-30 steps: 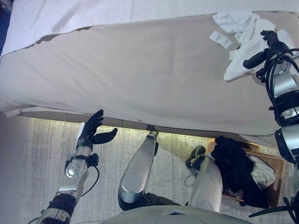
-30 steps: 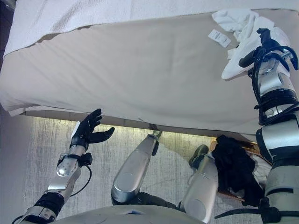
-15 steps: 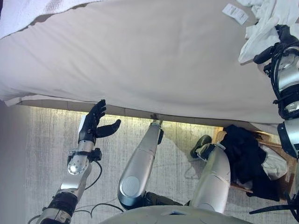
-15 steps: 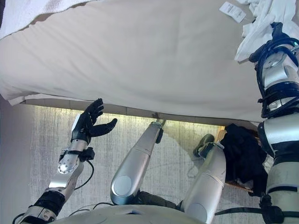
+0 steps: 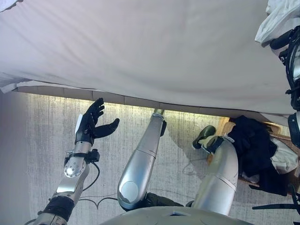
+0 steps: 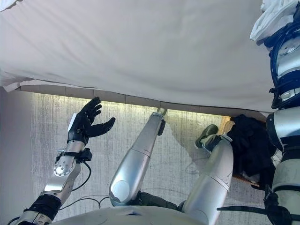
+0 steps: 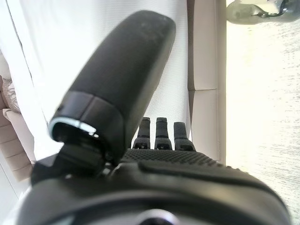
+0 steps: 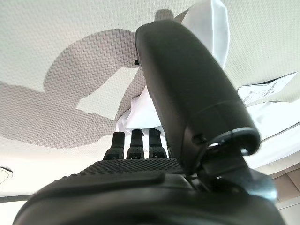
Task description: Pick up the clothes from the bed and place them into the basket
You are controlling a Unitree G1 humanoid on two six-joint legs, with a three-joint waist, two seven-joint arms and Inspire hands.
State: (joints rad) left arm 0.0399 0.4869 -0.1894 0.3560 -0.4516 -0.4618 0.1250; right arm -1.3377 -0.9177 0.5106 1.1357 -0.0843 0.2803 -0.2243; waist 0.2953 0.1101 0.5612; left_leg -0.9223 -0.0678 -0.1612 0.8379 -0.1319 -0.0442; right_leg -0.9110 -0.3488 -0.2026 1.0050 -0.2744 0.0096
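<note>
**Right hand at the white clothes on the bed's far corner**

Beige bedding is filling most of the head views: the bed (image 5: 150,51) is stretching across the whole upper part, its near edge overhanging a pale carpeted floor (image 5: 42,140). Down at the right, on that floor just beside the bed's edge, a wicker basket (image 5: 224,126) is sitting already loaded with a black garment (image 5: 255,150) and some white cloth (image 5: 285,159). At the upper right corner, the white clothes (image 5: 277,21) are lying bunched on the bed. The right hand (image 5: 283,41) is hanging right at this heap; in its wrist view the fingers (image 8: 133,140) are reaching straight out toward the white cloth, curling round nothing. The left hand (image 5: 91,124) is hovering over the floor below the bed's edge, fingers spread and holding nothing.
</note>
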